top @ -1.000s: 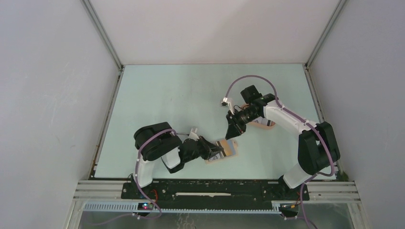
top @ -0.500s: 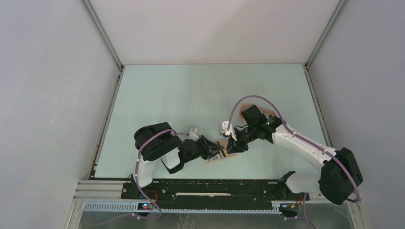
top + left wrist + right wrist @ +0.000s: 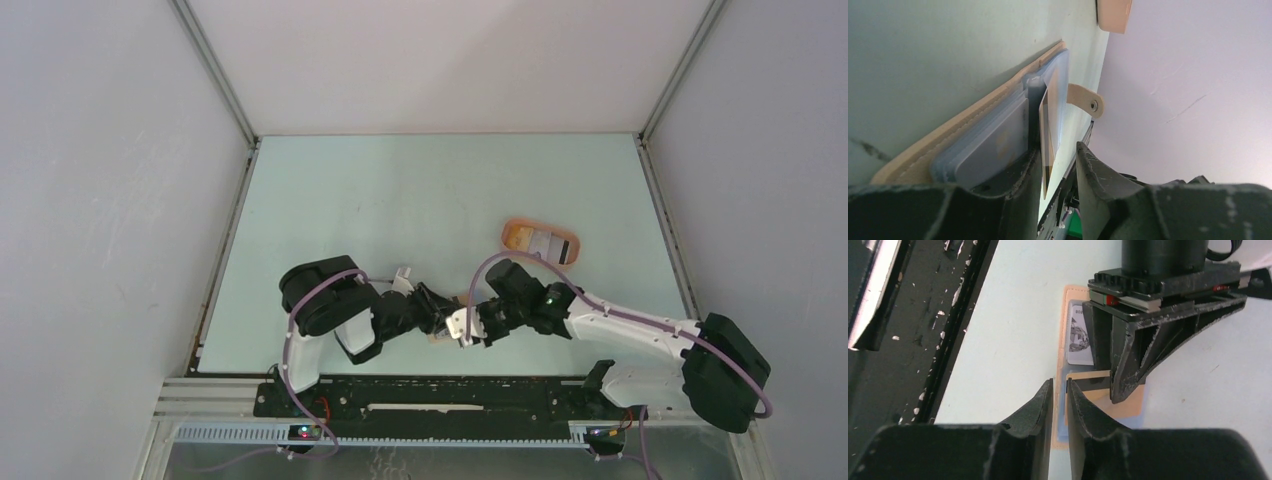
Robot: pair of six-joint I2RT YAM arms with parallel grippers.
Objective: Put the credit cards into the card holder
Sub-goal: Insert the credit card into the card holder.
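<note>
From above, your left gripper [image 3: 441, 318] and right gripper [image 3: 468, 330] meet at the table's [image 3: 350, 200] 6 o'clock. The tray [image 3: 506, 235] of cards [image 3: 548, 246] sits at 3.

Left wrist: the jaws are spread, with one card [image 3: 1046, 140] edge-on between them beside the open holder [image 3: 923, 150].

Right wrist: the jaws are nearly together at the holder's edge, and you cannot tell whether they pinch anything.

One card holder [image 3: 938, 144], one peach tray [image 3: 507, 232]. At least two credit cards [image 3: 553, 246] in the tray, at least two more at the holder. Two arms [image 3: 320, 300]; one left claw [image 3: 1058, 155], one right claw [image 3: 1060, 390].
</note>
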